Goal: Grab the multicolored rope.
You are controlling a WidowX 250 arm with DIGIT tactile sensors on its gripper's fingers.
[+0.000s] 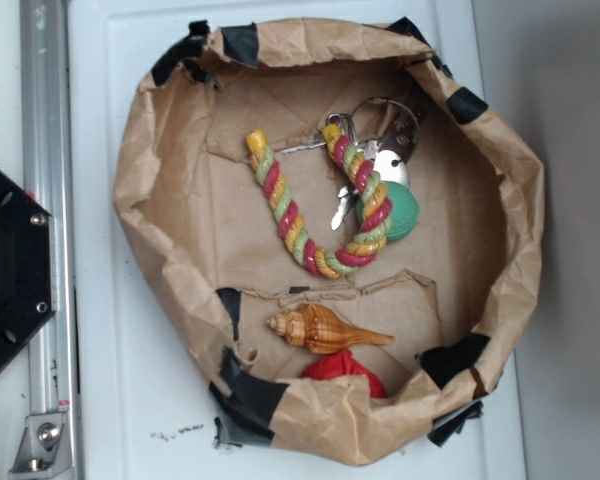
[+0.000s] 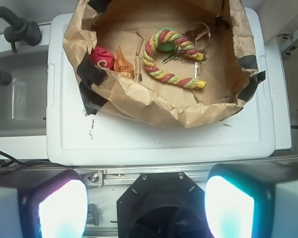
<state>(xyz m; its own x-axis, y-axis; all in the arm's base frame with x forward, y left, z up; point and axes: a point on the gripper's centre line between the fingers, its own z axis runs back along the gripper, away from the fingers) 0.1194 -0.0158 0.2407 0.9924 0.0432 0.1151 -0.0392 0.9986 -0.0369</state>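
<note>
Lying in paper bag [image 1: 170,200] on white lid [image 2: 154,141] — multicolored rope [image 1: 310,225]; tool [image 2: 146,206] agape.

No legible text, label, brand, number or sign in either view. Brown paper bag [image 1: 160,200] unprinted, black tape patches [image 1: 248,395] blank. White lid [image 1: 110,330] bears only dark specks, not characters. Keys [image 1: 385,165] too small to read any stamp
</note>
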